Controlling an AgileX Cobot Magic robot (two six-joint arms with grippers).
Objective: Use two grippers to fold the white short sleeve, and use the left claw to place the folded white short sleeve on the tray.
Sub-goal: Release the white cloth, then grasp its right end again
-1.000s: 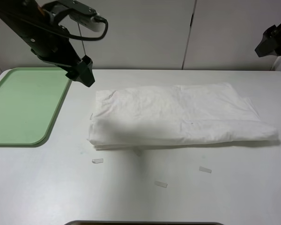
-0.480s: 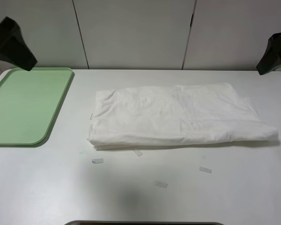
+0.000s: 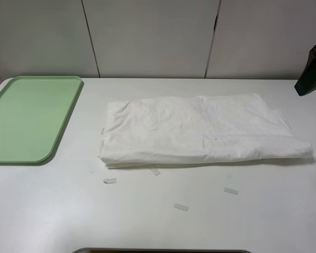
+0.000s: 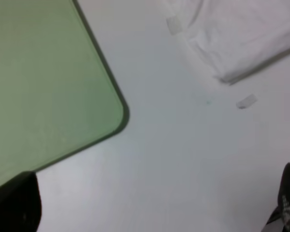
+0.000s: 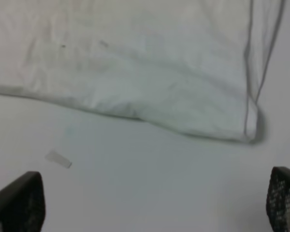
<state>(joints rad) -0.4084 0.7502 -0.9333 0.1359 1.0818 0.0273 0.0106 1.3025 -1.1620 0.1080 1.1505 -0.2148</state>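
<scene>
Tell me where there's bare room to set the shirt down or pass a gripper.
The tray is entirely bare. The table is free between the tray and the white short sleeve, and at the front left corner. The shirt fills the middle; tape strips dot the table in front of it.

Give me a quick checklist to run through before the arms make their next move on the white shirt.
1. Left jaws open and empty: ok.
2. Right jaws open and empty: ok.
3. White short sleeve lying folded flat on the table: ok.
4. Tray bare, ready to receive it: ok.
5. Short sleeve on the tray: not ok, it lies beside it, apart.
6. Tape strips stuck down: cannot tell.
</scene>
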